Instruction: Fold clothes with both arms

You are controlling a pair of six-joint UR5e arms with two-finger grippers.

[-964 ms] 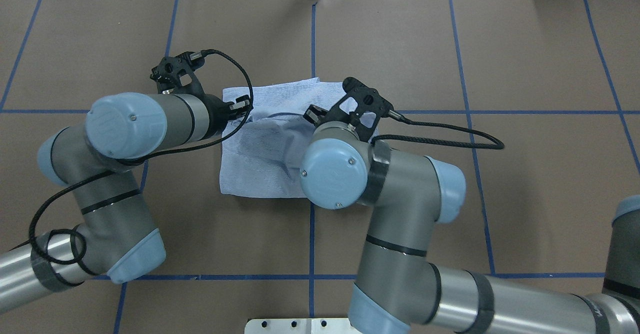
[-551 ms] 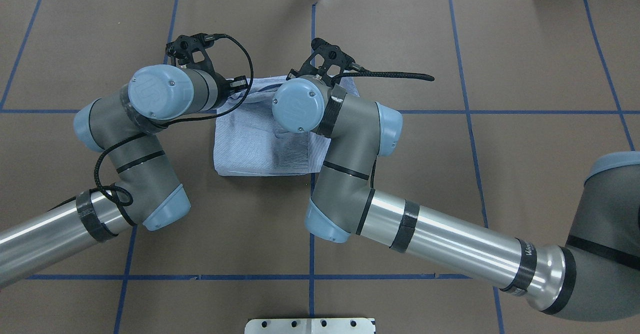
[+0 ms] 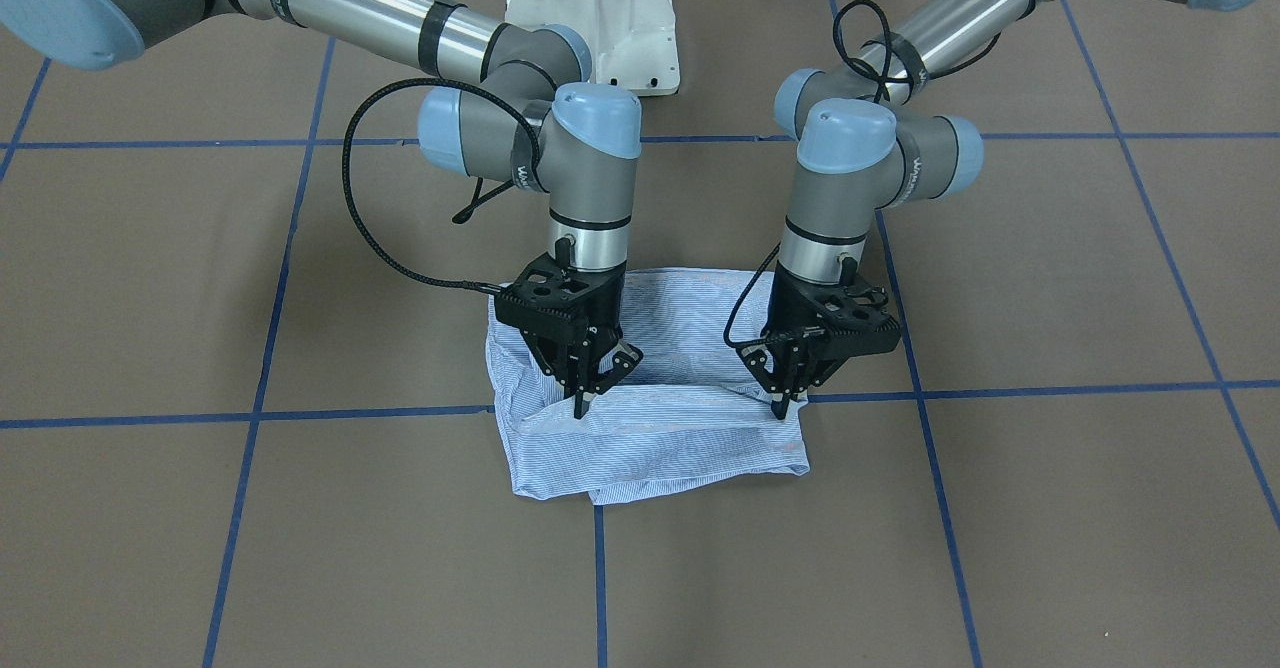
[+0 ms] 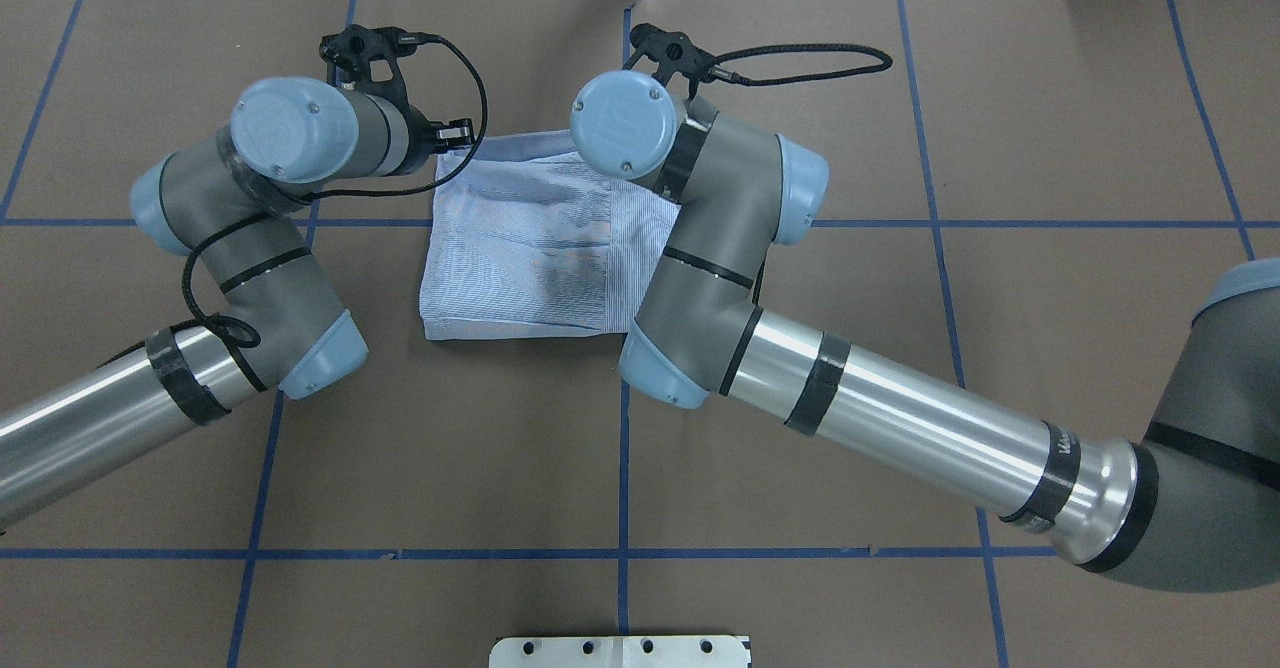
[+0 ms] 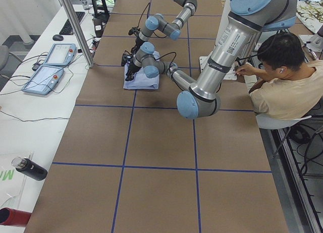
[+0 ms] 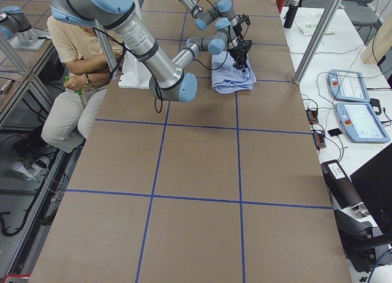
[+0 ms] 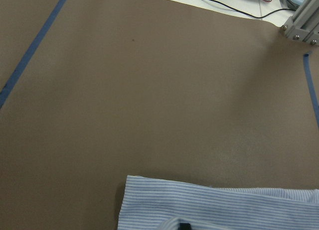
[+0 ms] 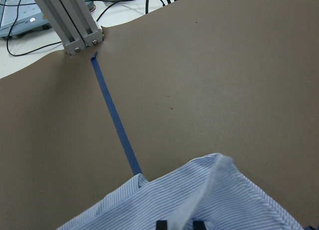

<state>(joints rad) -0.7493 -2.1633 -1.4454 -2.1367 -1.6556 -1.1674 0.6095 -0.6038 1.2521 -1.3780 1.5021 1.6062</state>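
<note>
In the overhead view the right arm (image 4: pixel 900 418) covers the 3 o'clock edge of the striped shirt (image 4: pixel 520 258), and both wrists hide their grippers. The shirt lies folded in a rough rectangle mid-way across the brown paper-covered table (image 4: pixel 1050 128). From the front, the left gripper (image 3: pixel 784 403) and right gripper (image 3: pixel 585 400) are opening their jaws to let go of its far fold, at 11 and 1 o'clock overhead. A seated person (image 5: pixel 287 86) is near the white pedestal (image 3: pixel 600 18).

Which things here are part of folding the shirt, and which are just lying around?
Job in hand: light blue-and-white striped shirt; left arm's black two-finger tool; right arm's black two-finger tool.
Lying about: dark bottle on the white side bench; black keyboard; grey computer mouse.
</note>
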